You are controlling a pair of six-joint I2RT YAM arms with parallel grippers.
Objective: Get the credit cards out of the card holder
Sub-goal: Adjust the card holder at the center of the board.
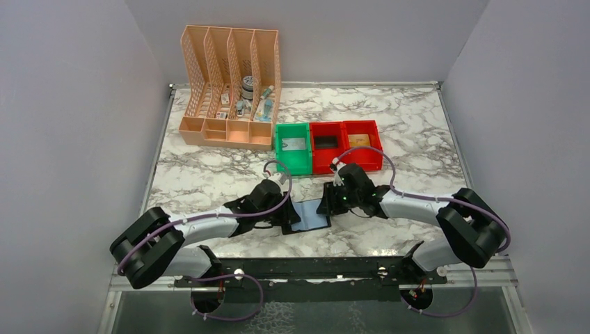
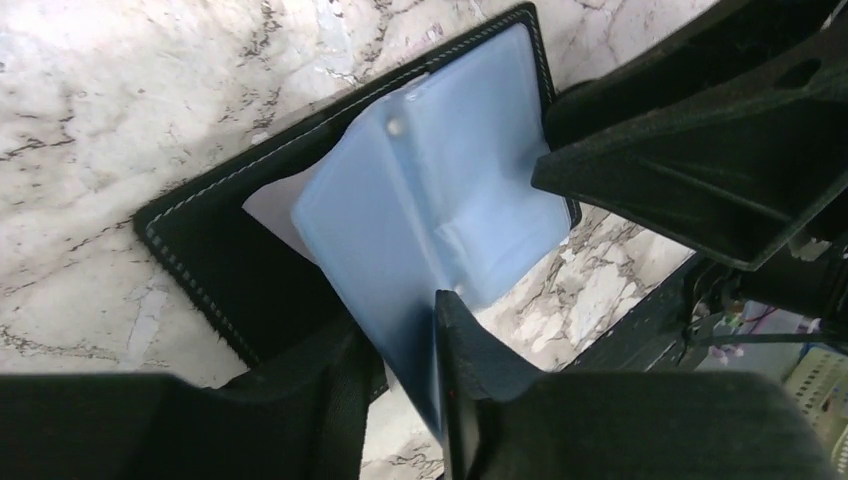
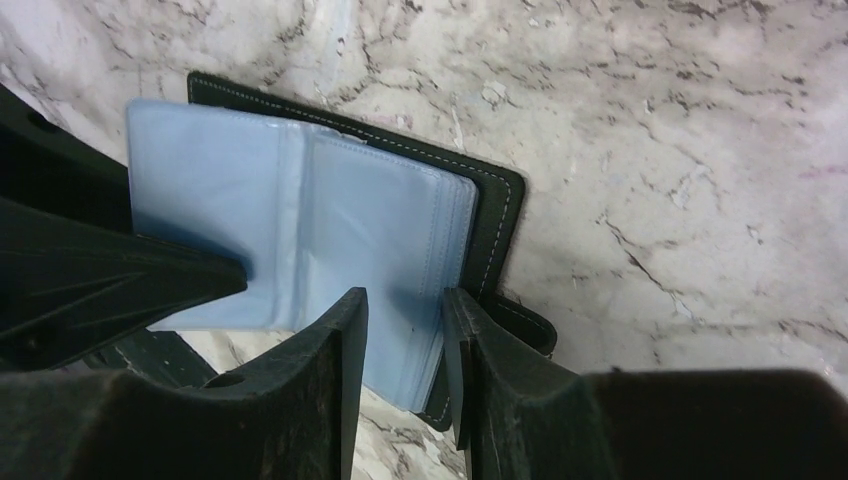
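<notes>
Holder [image 1: 310, 216] lay open and flat on the table [image 1: 209, 174], near the front edge, dead between the two arms. Its open length ran left to right, the fold front to back. Left gripper [image 2: 405, 322] sat over the left half, jaws closing on one blue leaf [image 2: 420, 200], which stood tilted up off the black cover. Right gripper [image 3: 405, 300] sat at the right half, a finger either side of the stack of blue leaves there. Could not tell whether it clamped them or only straddled them. Both grippers were at the holder, neither nearer than the other, tips facing across the fold. No card plainly seen in the sleeves. A pale corner [image 2: 268, 205] showed under the raised leaf, card or lining, could not say. Beyond, well apart, a green bin [image 1: 296, 168] and two red ones stood in a row. The right-hand red bin [image 1: 364, 165] held a gold card [image 1: 359, 140]. Judged: a leaf being turned to reach a pocket. Any pull would need to run along the leaf, away from the fold, with the other gripper pinning the cover.
</notes>
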